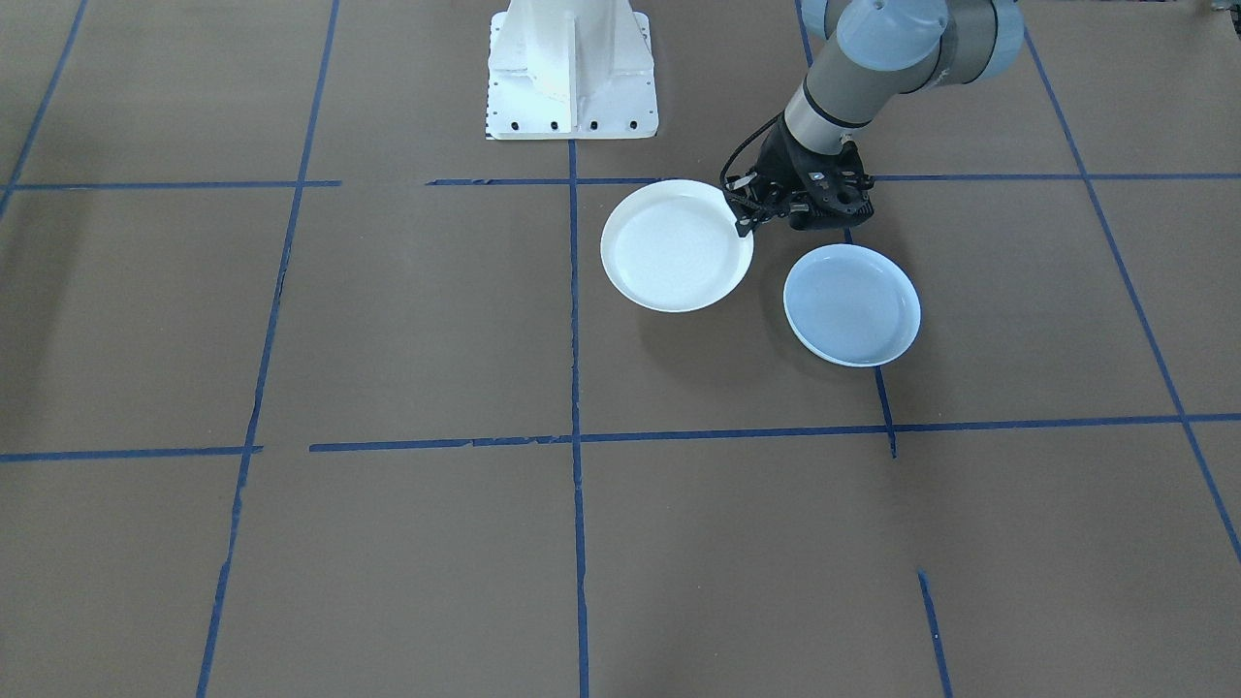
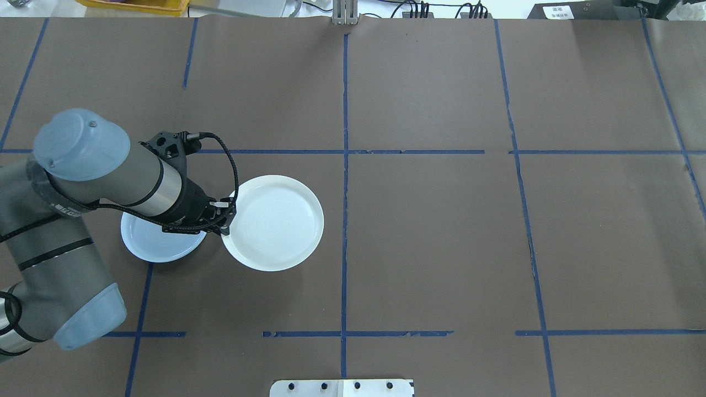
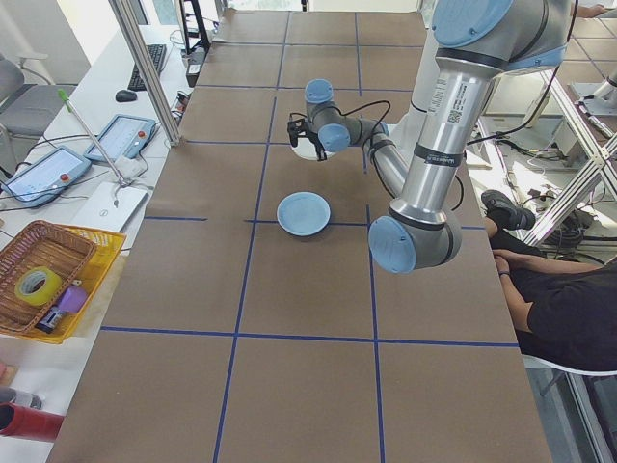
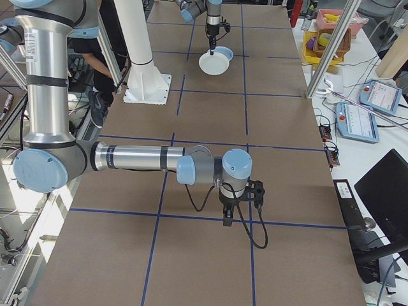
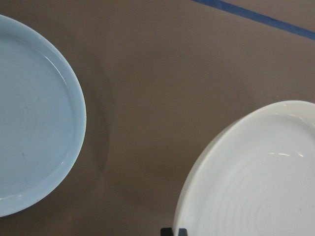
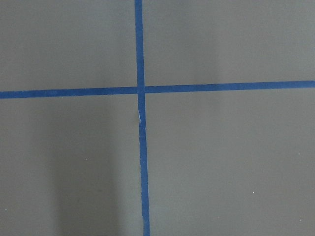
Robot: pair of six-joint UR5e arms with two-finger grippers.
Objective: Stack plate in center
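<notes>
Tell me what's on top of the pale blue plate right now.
Nothing rests on the pale blue plate; its face is bare. The white plate sits beside it, apart, its rim in the left gripper.

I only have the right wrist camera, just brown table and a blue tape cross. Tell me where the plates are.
Observer: Two plates sit side by side, not touching, near the left arm: a white plate and a pale blue plate.
Operator: Report the left gripper.
Observer: The left gripper is closed on the white plate's rim, on the side facing the blue one.
Operator: Now my right gripper.
Observer: The right gripper hangs over the table far from both plates. I cannot tell whether it is open or shut.
</notes>
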